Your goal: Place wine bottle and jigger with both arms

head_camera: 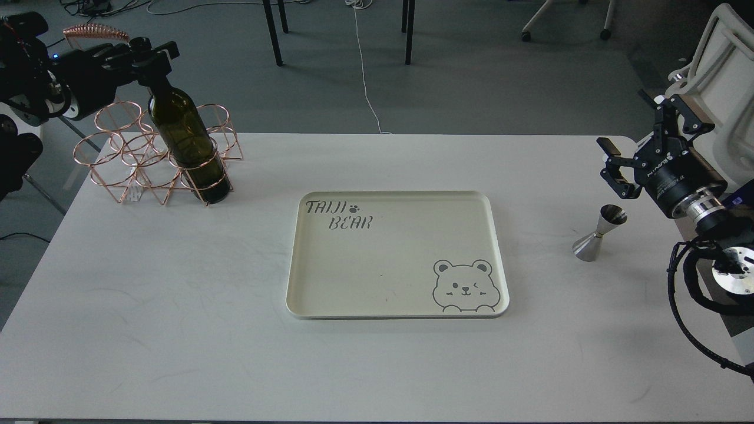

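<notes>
One tray [330, 282], cream w/ a bear drawing, sits mid-table [147, 330]; everything else is placed relative to it. One wine bottle [187, 141], far left of tray & farther back, stands in the front-right ring of one copper wire rack [126, 159]. Bottle's long axis is near vertical, leaning a bit, neck pointing up & left. Left gripper [154, 59] is clamped on the bottle's neck at the top. One jigger [599, 233], right of tray & well apart from it, stands on the table w/ its wide cone down, smaller cup up, axis tilted slightly right. Right gripper [625, 166] hangs just above-right of jigger, fingers spread, holding nothing, not touching it.
</notes>
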Controlling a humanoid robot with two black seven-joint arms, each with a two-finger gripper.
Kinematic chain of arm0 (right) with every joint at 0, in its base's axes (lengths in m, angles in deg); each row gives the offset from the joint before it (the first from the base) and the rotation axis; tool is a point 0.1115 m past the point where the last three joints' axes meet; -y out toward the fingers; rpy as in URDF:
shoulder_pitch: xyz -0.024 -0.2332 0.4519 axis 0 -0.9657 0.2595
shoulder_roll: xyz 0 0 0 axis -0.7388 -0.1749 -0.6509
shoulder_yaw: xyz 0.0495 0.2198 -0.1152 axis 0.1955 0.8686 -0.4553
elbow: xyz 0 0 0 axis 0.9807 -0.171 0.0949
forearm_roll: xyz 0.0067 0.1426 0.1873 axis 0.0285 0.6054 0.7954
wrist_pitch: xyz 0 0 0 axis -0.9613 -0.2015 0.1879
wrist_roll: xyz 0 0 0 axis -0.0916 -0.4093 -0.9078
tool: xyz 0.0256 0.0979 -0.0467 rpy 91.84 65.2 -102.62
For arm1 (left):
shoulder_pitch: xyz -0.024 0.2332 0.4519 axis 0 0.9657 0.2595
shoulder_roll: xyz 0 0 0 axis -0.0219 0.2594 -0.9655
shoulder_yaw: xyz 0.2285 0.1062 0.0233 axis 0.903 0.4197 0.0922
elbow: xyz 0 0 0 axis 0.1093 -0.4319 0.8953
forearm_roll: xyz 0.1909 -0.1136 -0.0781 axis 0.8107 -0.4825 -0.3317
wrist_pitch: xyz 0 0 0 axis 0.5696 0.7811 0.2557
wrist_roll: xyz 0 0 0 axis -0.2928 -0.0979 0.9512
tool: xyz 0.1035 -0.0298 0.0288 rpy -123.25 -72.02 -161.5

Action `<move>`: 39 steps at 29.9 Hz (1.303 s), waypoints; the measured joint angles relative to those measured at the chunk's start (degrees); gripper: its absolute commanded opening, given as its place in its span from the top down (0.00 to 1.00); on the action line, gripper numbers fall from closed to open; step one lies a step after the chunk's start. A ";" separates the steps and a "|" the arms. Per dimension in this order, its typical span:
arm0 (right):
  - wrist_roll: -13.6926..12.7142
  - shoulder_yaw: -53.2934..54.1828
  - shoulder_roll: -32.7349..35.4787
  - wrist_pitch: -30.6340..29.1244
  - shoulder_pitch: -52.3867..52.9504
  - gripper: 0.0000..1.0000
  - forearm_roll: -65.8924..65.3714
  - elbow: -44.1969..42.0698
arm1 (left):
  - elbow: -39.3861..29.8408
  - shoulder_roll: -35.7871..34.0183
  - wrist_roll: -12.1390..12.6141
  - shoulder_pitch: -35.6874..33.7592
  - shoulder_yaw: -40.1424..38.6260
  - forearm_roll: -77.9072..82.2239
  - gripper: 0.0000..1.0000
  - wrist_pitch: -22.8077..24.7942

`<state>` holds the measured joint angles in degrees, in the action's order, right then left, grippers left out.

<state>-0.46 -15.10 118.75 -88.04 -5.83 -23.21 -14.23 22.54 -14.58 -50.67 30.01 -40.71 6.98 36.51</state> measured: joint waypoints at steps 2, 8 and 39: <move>0.00 0.00 0.00 0.00 0.00 0.05 0.00 0.00 | -0.78 -0.69 0.00 -0.14 -0.02 -1.73 0.02 0.35; 0.00 0.27 0.05 -0.06 0.06 0.04 0.00 0.07 | -12.23 -10.47 -0.03 -0.23 -0.86 -8.04 0.02 7.77; 0.00 0.59 -3.53 -0.57 -1.94 0.02 0.00 0.10 | -37.79 17.80 13.78 40.93 -33.49 -62.29 0.02 12.64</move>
<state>-0.45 -14.51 115.22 -88.61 -7.77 -23.21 -14.13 -15.25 3.22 -36.89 70.94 -74.20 -55.31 49.15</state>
